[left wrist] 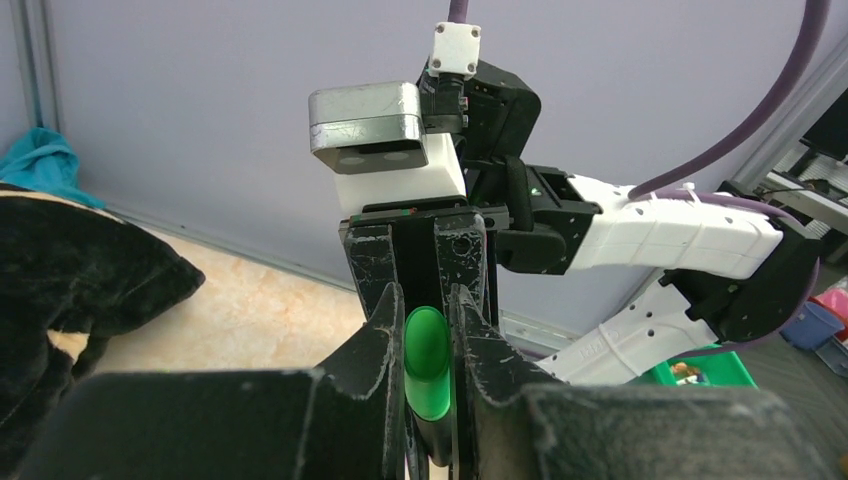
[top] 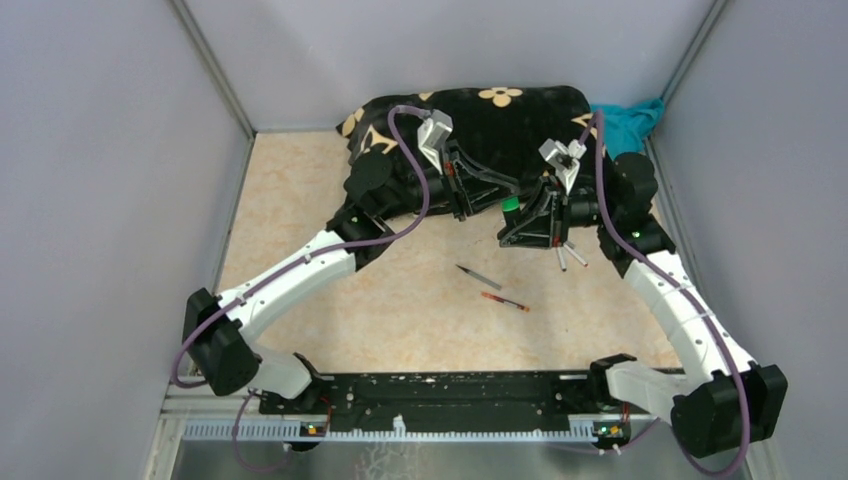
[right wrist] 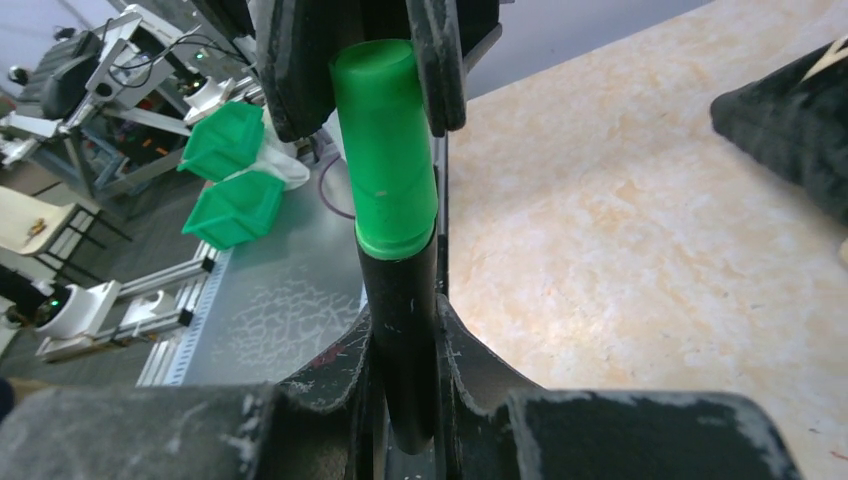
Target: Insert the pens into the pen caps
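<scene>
A stubby black marker (right wrist: pixel 405 330) with a green cap (right wrist: pixel 385 150) on its end hangs between both grippers above the table. My right gripper (right wrist: pixel 405 315) is shut on the black barrel. My left gripper (left wrist: pixel 427 297) is shut on the green cap (left wrist: pixel 428 360). In the top view the cap (top: pixel 510 204) sits where the left gripper (top: pixel 507 192) and right gripper (top: pixel 512 228) meet. A grey-black pen (top: pixel 478 276), a red pen (top: pixel 504 301) and two white pens (top: pixel 568 256) lie on the table. No other caps show.
A black cloth with flower prints (top: pixel 500 110) lies at the back of the table, with a teal cloth (top: pixel 630 118) behind it at the right. Grey walls enclose the marbled table (top: pixel 300 200) on three sides. Green bins (right wrist: pixel 235 180) stand beyond the table's near edge.
</scene>
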Controlling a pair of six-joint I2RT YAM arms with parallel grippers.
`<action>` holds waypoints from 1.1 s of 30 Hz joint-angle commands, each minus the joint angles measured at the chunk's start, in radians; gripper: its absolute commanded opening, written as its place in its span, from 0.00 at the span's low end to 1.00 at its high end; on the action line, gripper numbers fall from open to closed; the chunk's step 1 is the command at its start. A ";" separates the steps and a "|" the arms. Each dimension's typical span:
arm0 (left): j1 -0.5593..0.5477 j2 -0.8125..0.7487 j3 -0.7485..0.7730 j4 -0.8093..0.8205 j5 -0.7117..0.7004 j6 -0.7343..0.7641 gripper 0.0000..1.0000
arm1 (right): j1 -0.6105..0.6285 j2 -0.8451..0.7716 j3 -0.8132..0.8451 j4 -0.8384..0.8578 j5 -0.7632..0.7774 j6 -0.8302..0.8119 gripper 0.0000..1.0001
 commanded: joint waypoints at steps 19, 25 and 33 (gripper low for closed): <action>-0.166 0.098 -0.113 -0.464 0.405 0.028 0.00 | -0.033 0.044 0.234 0.372 0.222 0.241 0.00; -0.166 0.086 -0.129 -0.659 0.445 0.109 0.00 | -0.033 0.057 0.393 -0.118 0.364 -0.172 0.00; -0.165 0.113 -0.180 -0.467 0.530 -0.087 0.00 | -0.024 0.060 0.456 -0.275 0.453 -0.351 0.00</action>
